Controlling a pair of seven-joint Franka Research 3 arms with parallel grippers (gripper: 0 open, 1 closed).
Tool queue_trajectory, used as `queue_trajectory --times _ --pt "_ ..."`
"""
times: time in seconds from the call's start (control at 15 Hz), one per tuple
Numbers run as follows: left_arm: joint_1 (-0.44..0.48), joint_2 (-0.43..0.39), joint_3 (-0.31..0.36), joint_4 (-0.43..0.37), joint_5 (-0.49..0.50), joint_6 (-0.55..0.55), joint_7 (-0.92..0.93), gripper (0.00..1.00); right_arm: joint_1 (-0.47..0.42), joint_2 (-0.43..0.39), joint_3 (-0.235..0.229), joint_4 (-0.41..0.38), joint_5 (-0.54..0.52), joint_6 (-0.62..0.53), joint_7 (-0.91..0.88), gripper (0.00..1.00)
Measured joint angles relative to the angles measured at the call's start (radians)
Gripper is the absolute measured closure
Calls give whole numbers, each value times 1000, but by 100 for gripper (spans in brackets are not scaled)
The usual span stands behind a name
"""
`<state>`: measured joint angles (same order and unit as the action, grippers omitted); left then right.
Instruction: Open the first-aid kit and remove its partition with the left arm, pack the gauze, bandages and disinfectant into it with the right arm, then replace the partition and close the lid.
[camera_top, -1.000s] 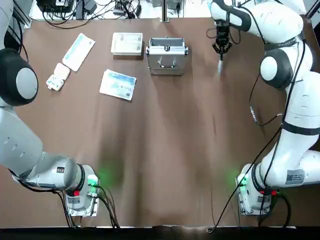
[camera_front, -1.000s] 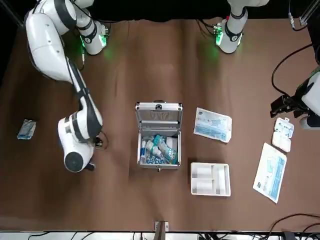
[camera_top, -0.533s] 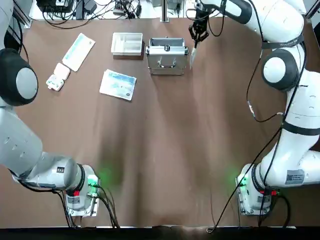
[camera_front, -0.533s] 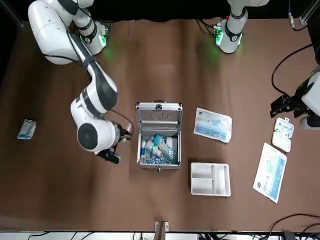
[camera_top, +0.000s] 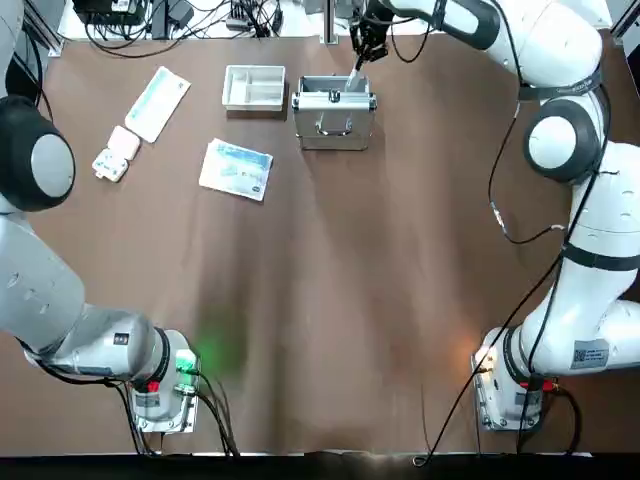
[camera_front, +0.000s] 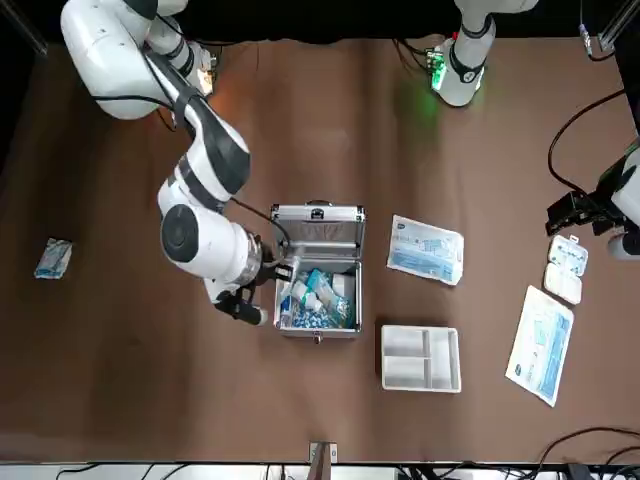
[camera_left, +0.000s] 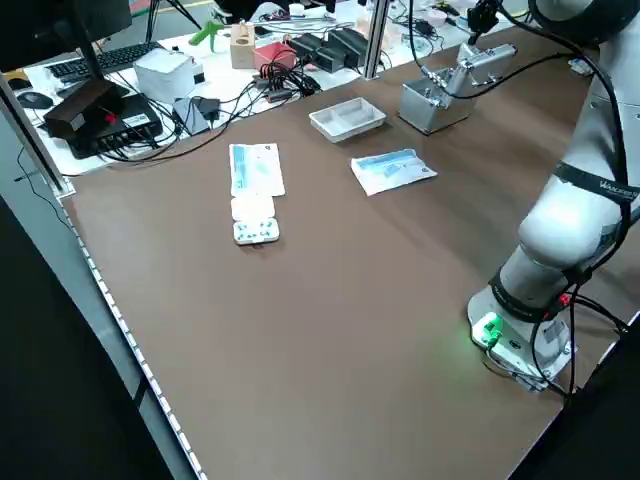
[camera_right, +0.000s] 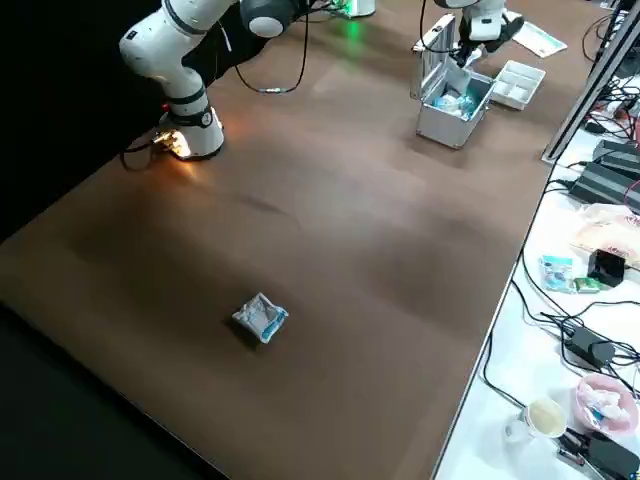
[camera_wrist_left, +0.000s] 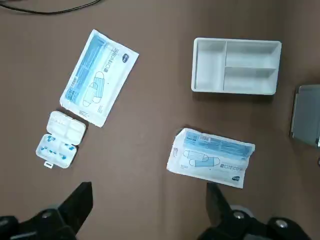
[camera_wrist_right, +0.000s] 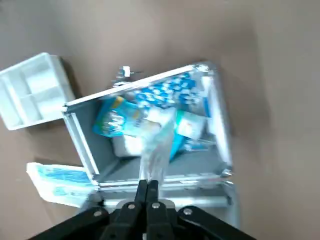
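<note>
The first-aid kit (camera_top: 333, 110) stands open at the table's far side, its lid (camera_front: 318, 228) upright. Several blue and white packs (camera_front: 320, 295) lie inside; I cannot pick out the disinfectant among them. My right gripper (camera_top: 362, 40) hangs over the kit (camera_wrist_right: 150, 175), shut on a thin clear packet (camera_wrist_right: 156, 147) that dangles into the case. The partition (camera_top: 254, 87) rests on the table beside the kit. My left gripper (camera_wrist_left: 147, 210) is open, high above the left of the table with nothing in it.
One flat blue-white pack (camera_top: 236, 169) (camera_top: 157, 103) and a small white pill box (camera_top: 116, 153) lie left of the partition; another pack lies in front of it. A crumpled blue-white packet (camera_front: 52, 257) lies alone on the robot's right. Cables and devices crowd the bench past the far edge (camera_left: 300, 45).
My right arm has swung left from the table's far right to above the open kit, carrying the clear packet. The left arm has not moved.
</note>
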<state>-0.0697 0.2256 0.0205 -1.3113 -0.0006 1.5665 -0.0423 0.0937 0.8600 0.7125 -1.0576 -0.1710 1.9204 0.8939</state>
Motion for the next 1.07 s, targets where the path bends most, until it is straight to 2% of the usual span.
queue_trajectory --times 0.2,0.33,0.4,0.6,1.07 --pt "-2 0 -1 0 0 -1 0 0 52 31 -13 -3 0 128 -2 99" --pt "-8 0 -1 -1 0 -4 -8 0 98 47 -51 -3 0 200 -2 99" --pt "-10 0 -2 -1 0 -4 -19 0 138 61 -86 -3 0 264 -2 99" --pt "-10 0 -2 -1 0 -4 -20 0 164 81 -104 -4 0 296 -2 99" --pt "-9 0 -2 -1 0 -8 -25 0 161 139 -126 -4 0 327 -30 98"
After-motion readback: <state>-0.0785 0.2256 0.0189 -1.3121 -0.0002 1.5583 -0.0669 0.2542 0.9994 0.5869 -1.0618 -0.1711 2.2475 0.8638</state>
